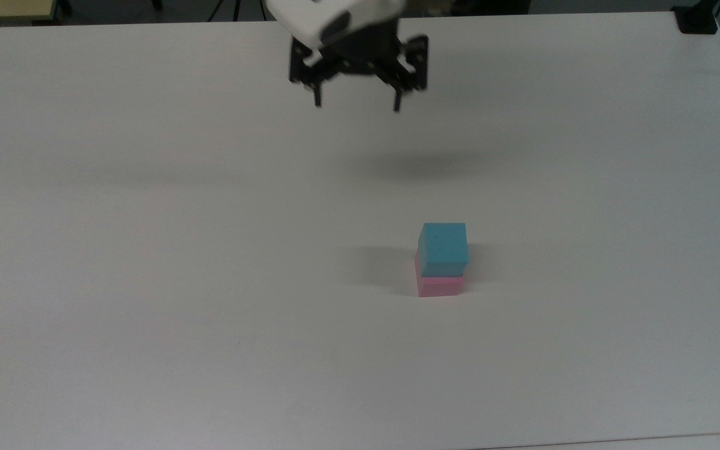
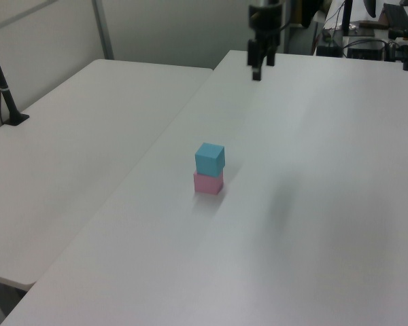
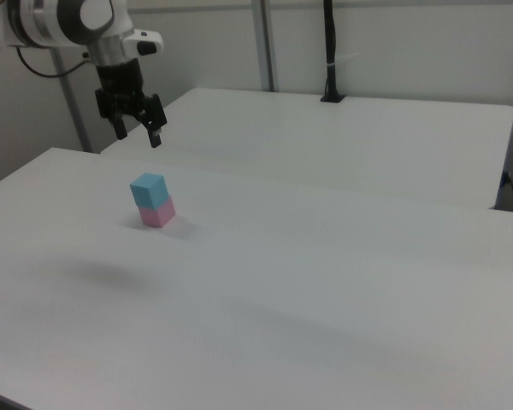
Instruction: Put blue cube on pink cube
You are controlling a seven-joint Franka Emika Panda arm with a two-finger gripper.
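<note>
The small light-blue matte cube (image 1: 443,249) sits squarely on the small pink matte cube (image 1: 439,285), out on the white table (image 1: 147,250). My two-finger black gripper (image 1: 356,105) hangs well apart from both, jaws spread wide and holding nothing.

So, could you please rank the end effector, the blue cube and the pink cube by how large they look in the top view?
1. End effector, though it is raised nearer the camera.
2. Blue cube.
3. Pink cube, mostly covered by the blue one; unsure.
</note>
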